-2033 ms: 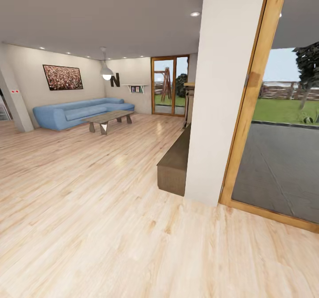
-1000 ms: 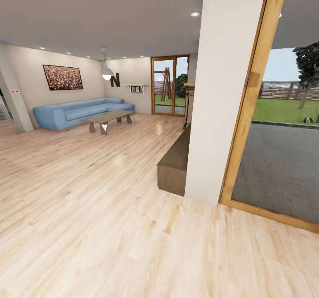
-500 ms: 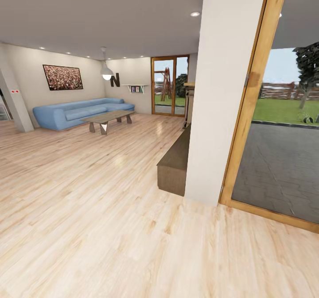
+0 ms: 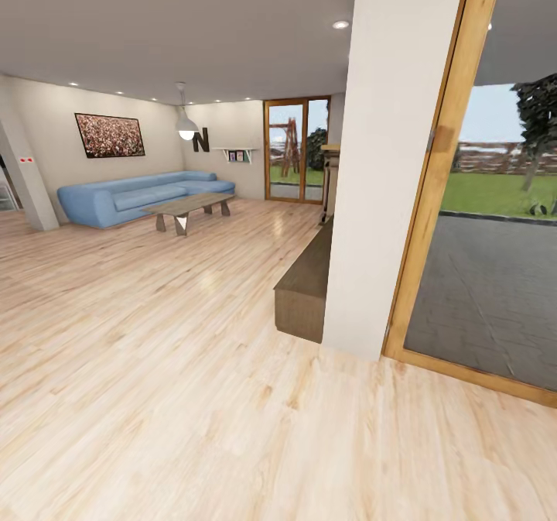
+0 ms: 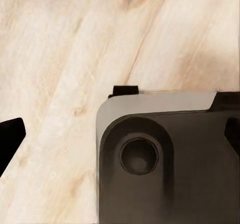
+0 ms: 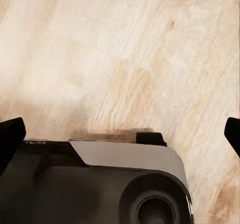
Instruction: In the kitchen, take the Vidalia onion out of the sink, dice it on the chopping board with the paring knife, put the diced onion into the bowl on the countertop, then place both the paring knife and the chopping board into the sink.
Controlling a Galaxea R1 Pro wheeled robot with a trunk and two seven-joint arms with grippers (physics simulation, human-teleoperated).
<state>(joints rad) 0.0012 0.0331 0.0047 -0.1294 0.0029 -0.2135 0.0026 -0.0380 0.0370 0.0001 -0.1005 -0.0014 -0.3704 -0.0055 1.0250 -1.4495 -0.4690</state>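
- Head view: we face a living room, not the kitchen, so by our judgement we are in transit. We count one blue sofa at ten o'clock, one low coffee table just beside it, one framed picture, one pendant lamp, and one white pillar at one o'clock, beside a wood-framed glass door. No onion, sink, board, knife or bowl is here; their whereabouts we cannot tell.
- Left wrist view: the left tool points down over the wooden floor, presumably stowed for travel; two dark fingertips at opposite edges suggest it stands wide and holds nothing.
- Right wrist view: the right tool likewise hangs over floor, fingertips far apart, carrying nothing.
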